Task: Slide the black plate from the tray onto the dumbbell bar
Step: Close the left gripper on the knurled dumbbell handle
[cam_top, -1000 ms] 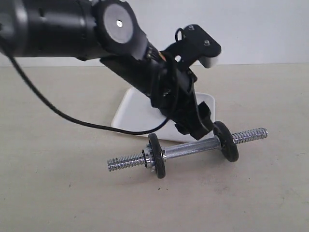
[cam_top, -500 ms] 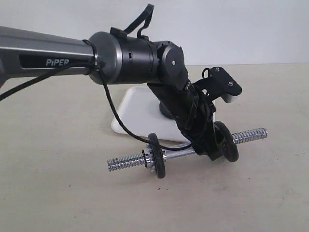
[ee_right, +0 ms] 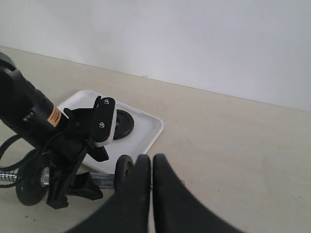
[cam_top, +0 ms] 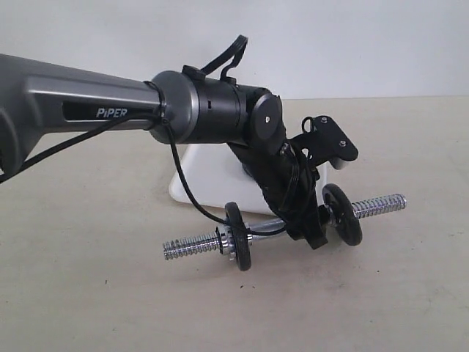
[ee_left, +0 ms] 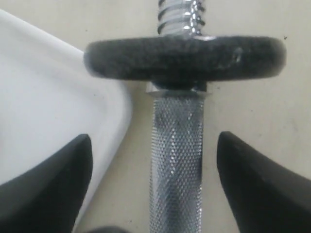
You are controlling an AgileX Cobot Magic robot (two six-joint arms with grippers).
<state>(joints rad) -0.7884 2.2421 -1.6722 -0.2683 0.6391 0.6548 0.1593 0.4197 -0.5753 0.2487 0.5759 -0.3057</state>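
Observation:
The dumbbell bar (cam_top: 267, 227) lies on the table in front of the tray (cam_top: 209, 172), with a black disc on each side (cam_top: 239, 236) (cam_top: 343, 214). My left gripper (cam_top: 311, 231) is open and straddles the bar's knurled middle (ee_left: 176, 160). Its fingers (ee_left: 53, 189) are apart from the metal, just short of the right-hand disc (ee_left: 184, 58). One black plate (ee_right: 122, 124) lies flat on the tray (ee_right: 146, 128), partly hidden by the left wrist. My right gripper (ee_right: 151, 160) is shut and empty, held up away from the bar.
The left arm (cam_top: 110, 110) reaches in from the left, and its cable (cam_top: 190, 202) hangs down to the bar. The threaded ends (cam_top: 190, 246) (cam_top: 377, 205) stick out past the discs. A pale wall (ee_right: 194, 39) stands behind the table.
The left arm has swung lower. Its open gripper has come down from above the bar to straddle it beside the right-hand disc. The bar has not moved.

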